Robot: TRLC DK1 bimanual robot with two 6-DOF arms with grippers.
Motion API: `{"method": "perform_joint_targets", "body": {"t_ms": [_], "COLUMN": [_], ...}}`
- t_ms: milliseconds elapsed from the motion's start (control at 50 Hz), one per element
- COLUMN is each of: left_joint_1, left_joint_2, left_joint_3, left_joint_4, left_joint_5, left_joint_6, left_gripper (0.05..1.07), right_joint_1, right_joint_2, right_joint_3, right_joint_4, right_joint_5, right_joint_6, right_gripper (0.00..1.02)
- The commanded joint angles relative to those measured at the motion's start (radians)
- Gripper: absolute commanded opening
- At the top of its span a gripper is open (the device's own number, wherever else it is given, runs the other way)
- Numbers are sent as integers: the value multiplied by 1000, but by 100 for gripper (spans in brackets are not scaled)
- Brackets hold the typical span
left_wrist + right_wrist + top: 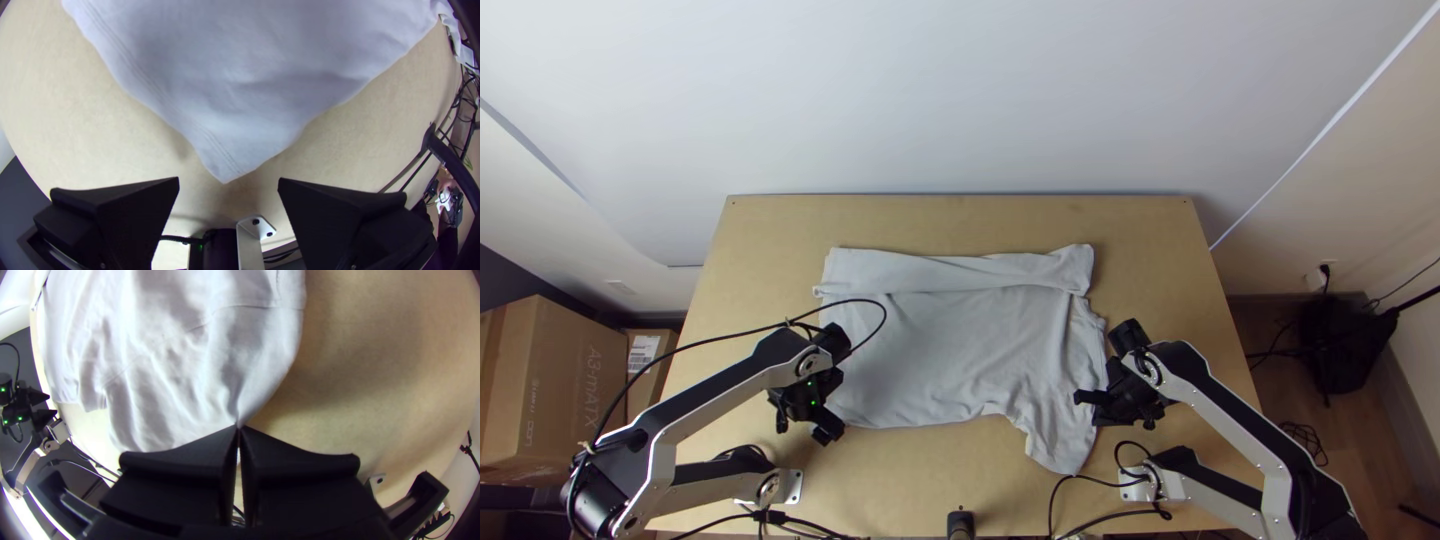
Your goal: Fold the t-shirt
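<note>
The light grey t-shirt (960, 335) lies mostly spread, with a strip along its far side folded over and a sleeve (1063, 440) sticking out at the near right. At its near left corner my left gripper (805, 424) stands open. From the left wrist view, a hemmed corner of the t-shirt (225, 160) points between the spread fingers of my left gripper (228, 181), touching neither. My right gripper (1088, 406) is at the sleeve's right edge. Cloth of the t-shirt (200, 385) runs up in creases to the closed tips of my right gripper (238, 428), pinched by its edge.
Bare wooden table (930, 465) surrounds the shirt on all sides. Black cables (1080, 480) lie by the right arm's base at the near edge. Cardboard boxes (560, 380) stand on the left beyond the table, and a wall rises behind its far edge.
</note>
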Motion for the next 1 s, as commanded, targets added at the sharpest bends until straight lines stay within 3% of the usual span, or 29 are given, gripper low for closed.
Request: {"method": "perform_joint_targets", "body": {"t_ms": [0,140,240,300,340,440,700,980], "left_joint_1": [-29,-73,-82,-81,-79,-73,4,139], "left_joint_2": [18,29,36,47,49,52,43,-48], "left_joint_3": [-22,-24,-21,-24,-25,-21,-21,24], "left_joint_4": [0,-6,-7,2,5,13,20,-6], "left_joint_5": [-8,-7,-2,-2,-2,-4,-2,-4], "left_joint_6": [-21,-23,-19,-21,-21,-15,34,103], "left_gripper": [92,92,62,57,48,7,8,8], "right_joint_1": [0,0,-3,-6,-8,-13,-25,-106], "right_joint_2": [-18,-35,-44,-52,-57,-60,-61,-43], "right_joint_3": [17,40,60,71,78,98,178,241], "right_joint_4": [-16,-16,-16,-17,-19,-34,-89,-151], "right_joint_5": [-1,0,0,0,0,0,0,0], "right_joint_6": [-10,-11,-11,-11,-10,-11,-22,-94], "right_gripper": [2,2,2,2,2,2,2,2]}}
